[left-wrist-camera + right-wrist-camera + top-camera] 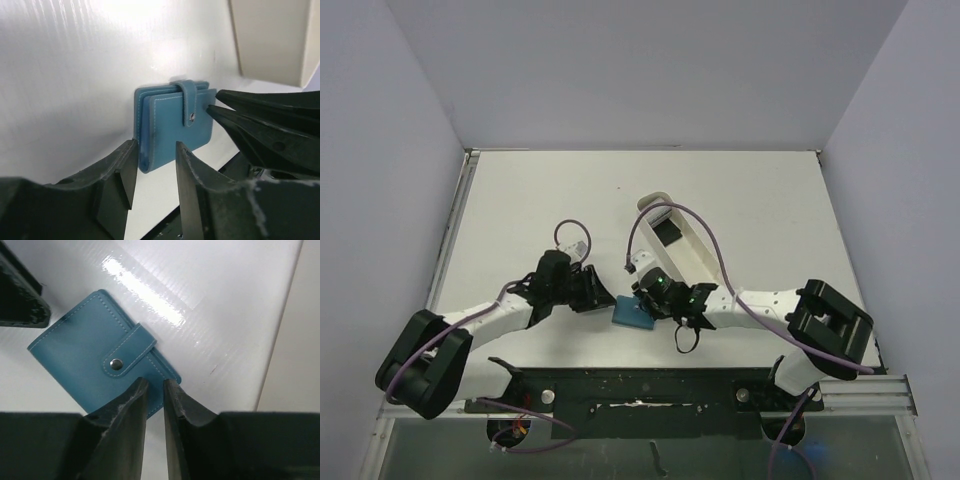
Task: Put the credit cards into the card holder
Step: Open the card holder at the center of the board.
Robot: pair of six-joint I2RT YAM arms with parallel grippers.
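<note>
The card holder [633, 316] is a teal-blue wallet lying snapped shut on the white table, between the two grippers. It also shows in the left wrist view [175, 125] and in the right wrist view [95, 360]. My left gripper [155, 152] is open and empty, with the wallet's near corner just beyond its fingertips. My right gripper [156, 385] is nearly closed with only a thin gap. Its tips sit over the wallet's edge beside the snap strap, with nothing between them. One black credit card [667, 232] lies in the long white tray [692, 250]. A light grey card is visible beside it.
The white tray runs diagonally behind the right gripper, close to the wallet. Its wall shows in the left wrist view [270, 40]. Grey walls enclose the table on three sides. The black mounting rail [640, 390] lies along the near edge.
</note>
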